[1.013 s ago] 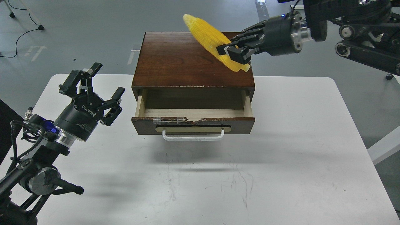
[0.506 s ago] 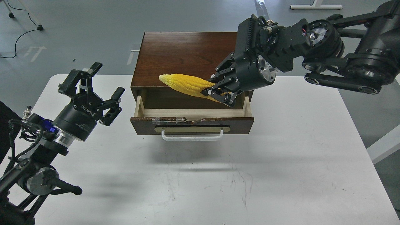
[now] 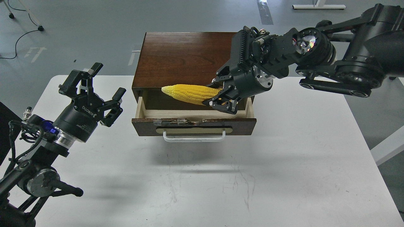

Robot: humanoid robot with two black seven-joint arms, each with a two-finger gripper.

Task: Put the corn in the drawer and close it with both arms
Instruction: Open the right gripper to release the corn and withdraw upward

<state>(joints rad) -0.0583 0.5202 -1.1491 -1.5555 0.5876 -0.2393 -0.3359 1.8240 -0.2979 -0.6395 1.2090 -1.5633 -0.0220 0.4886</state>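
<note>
the right gripper (image 3: 222,101) pinches the thick end of the corn (image 3: 189,93) and holds it over the open drawer (image 3: 194,126). the corn lies nearly level, its long axis running left to right, parallel to the drawer front, with the pointed tip toward the left. it hangs above the pale wood inside, near the back edge where the cabinet (image 3: 186,60) top begins; whether it touches the drawer floor cannot be told. the corn stretches away from the gripper to the left, so the drop looks like a matter of lowering and letting go. the left gripper (image 3: 94,91) has its fingers spread and holds nothing, off to the left of the drawer above the table (image 3: 284,176). the right arm is by far the nearer to the corn.
</note>
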